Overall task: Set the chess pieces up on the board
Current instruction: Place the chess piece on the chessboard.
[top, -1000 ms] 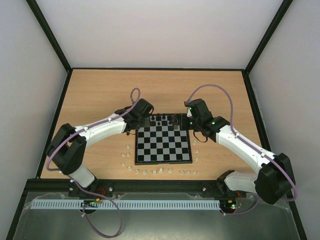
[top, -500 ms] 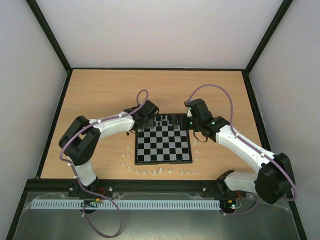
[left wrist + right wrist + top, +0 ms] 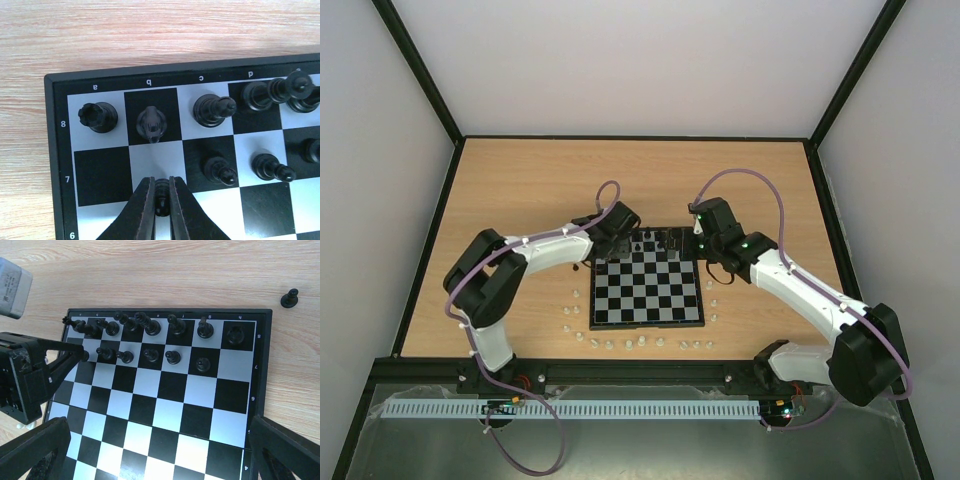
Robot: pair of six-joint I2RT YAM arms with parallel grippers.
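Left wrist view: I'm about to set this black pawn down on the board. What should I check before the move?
1. Left gripper shut on the held pawn: ok.
2. b7 square free of pieces: ok.
3. Held pawn's height above the board: cannot tell.
4. Gripper fingers apart from the knight and the c7 pawn: ok.
5. Right gripper open and away from that corner: ok.

Black chess pieces [image 3: 151,329] stand upright along two edge rows of the board [image 3: 165,410]
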